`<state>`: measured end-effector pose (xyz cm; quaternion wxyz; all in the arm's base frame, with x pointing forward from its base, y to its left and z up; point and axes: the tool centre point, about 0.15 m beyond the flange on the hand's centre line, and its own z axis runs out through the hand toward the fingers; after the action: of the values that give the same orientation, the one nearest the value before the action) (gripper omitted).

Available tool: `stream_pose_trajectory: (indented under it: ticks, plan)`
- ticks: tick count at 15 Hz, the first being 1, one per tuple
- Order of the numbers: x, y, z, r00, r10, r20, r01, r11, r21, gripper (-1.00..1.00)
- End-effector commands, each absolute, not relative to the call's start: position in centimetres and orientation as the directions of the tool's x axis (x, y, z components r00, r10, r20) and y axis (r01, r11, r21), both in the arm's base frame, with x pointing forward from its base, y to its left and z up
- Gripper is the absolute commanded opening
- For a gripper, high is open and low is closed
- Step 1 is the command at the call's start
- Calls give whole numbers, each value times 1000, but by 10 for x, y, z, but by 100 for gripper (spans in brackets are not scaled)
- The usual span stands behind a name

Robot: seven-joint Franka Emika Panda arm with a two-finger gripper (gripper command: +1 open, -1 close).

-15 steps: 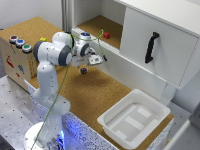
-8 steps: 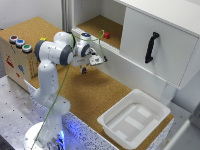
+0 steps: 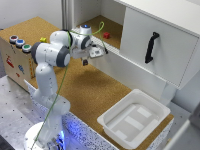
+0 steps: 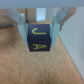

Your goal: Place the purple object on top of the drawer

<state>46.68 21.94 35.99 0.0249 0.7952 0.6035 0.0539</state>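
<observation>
The purple object, a small dark purplish block with yellow letters, fills the middle of the wrist view. My gripper is shut on it, one finger on each side. In the exterior view my gripper hangs above the cork floor in front of the white cabinet, and the purple object shows as a dark speck at its tip. The drawer, a light wooden box with a cork top and round buttons along its edge, stands at the exterior view's left, apart from the gripper.
A small red block lies on the open cabinet shelf behind the gripper. The white cabinet door with a black handle is at the exterior view's right. A white plastic bin sits low on that side. A small yellow piece lies on the drawer top.
</observation>
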Motion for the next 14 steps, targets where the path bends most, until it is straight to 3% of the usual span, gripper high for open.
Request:
stream_pose_trajectory:
  ticks: [1, 5, 8, 14]
  plan:
    - [437, 289, 434, 116, 993, 17, 986, -118, 115, -100]
    - [417, 344, 466, -20, 1000, 10, 992, 18, 122, -100]
    - [403, 376, 485, -80, 995, 53, 991, 74, 111, -100]
    - [386, 442, 476, -224, 972, 66, 972, 218, 84, -100]
